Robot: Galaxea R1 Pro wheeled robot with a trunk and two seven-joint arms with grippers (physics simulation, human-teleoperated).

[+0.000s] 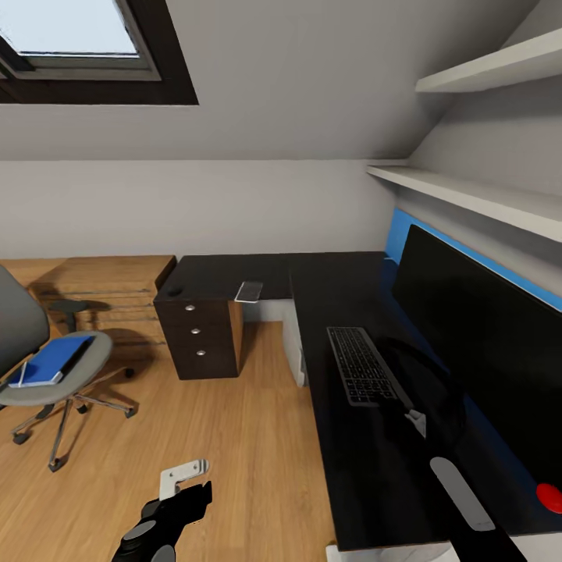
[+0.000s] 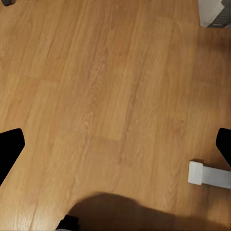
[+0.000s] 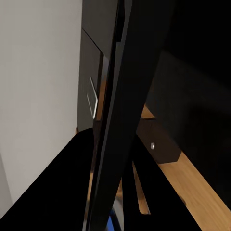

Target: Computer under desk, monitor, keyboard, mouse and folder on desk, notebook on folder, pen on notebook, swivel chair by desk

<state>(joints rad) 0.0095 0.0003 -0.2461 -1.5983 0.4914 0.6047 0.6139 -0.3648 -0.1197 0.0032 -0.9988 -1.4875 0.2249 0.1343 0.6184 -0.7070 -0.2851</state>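
I face the bedroom's sloped grey ceiling and skylight (image 1: 74, 39), with the light wood floor (image 1: 234, 437) below. The desk (image 1: 367, 468) is the biggest thing here: its black L-shaped top runs along the right wall with a blue back panel, and a shorter wing reaches left to the black three-drawer unit (image 1: 199, 336) under its far end. The monitor (image 1: 484, 351) stands on the desk along its back edge, black front toward me, a small red dot at its near lower corner. The swivel chair (image 1: 39, 351) stands on the floor well apart from the desk, at the left, in front of low wooden shelving (image 1: 109, 289). The keyboard (image 1: 361, 364) is held in my right gripper above the desk, just in front of the monitor, parallel to it. The folder (image 1: 55, 359) lies on the chair seat, bright blue, with something thin and pale lying on its near corner that I cannot make out. A flat grey square (image 1: 249, 292) sits at the front edge of the desk's left wing. My right gripper (image 1: 417, 421) hangs over the desk with its fingers closed on the keyboard's near end. My left gripper (image 1: 183, 478) hangs over bare floor with its fingers (image 2: 9, 149) spread wide, holding nothing.
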